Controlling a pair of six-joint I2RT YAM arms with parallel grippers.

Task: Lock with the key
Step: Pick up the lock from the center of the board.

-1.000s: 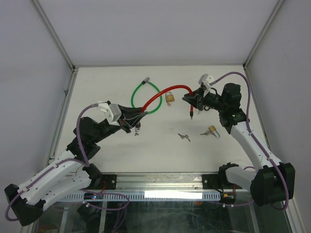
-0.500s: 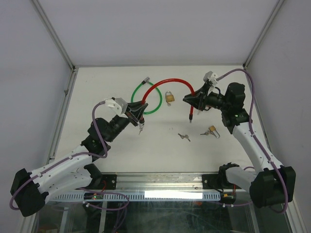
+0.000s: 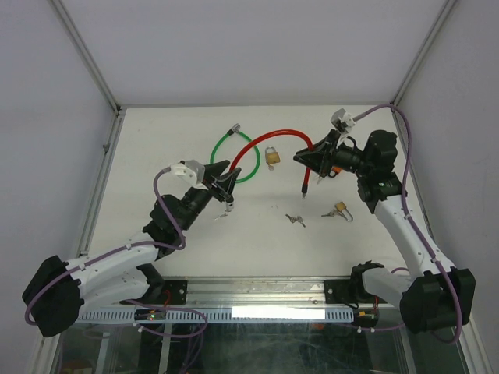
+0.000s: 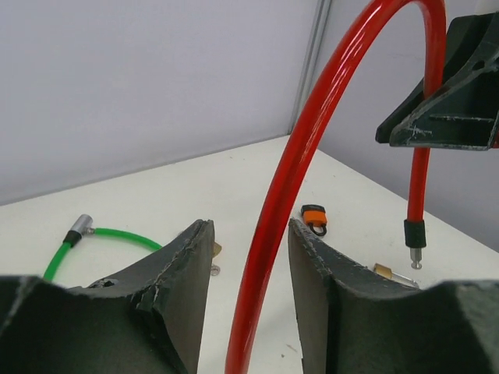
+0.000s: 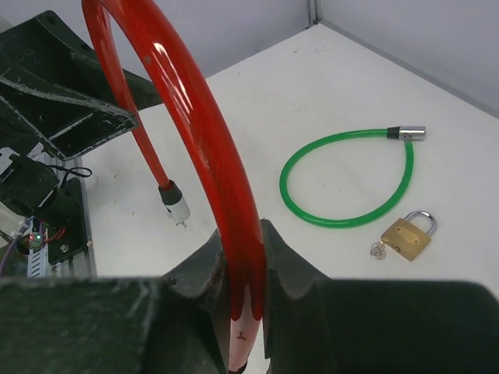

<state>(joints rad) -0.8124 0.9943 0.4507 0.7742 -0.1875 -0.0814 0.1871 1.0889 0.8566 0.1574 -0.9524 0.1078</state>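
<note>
A red cable lock (image 3: 274, 136) arches above the table between both grippers. My right gripper (image 3: 306, 160) is shut on it near one end (image 5: 243, 234), and that end's pin (image 3: 305, 189) hangs below. My left gripper (image 3: 226, 181) is open. The red cable (image 4: 312, 156) runs between its jaws (image 4: 249, 226) and touches neither. Its other end (image 5: 173, 204) dangles under the left fingers (image 5: 62, 101). A brass padlock (image 3: 272, 156) with a key (image 5: 378, 249) in it lies by the green cable (image 3: 238, 156). Loose keys (image 3: 295, 220) lie mid-table.
An orange-topped padlock (image 4: 315, 216) and a small brass padlock (image 3: 338, 209) lie on the right half of the table. The green cable loop (image 5: 343, 187) ends in a metal tip (image 3: 233, 128) at the back. White walls and metal posts ring the table.
The left gripper's jaws have parted and let go of the red cable, which still runs between them. The left arm has reached lower and further forward. The right gripper has risen slightly.
</note>
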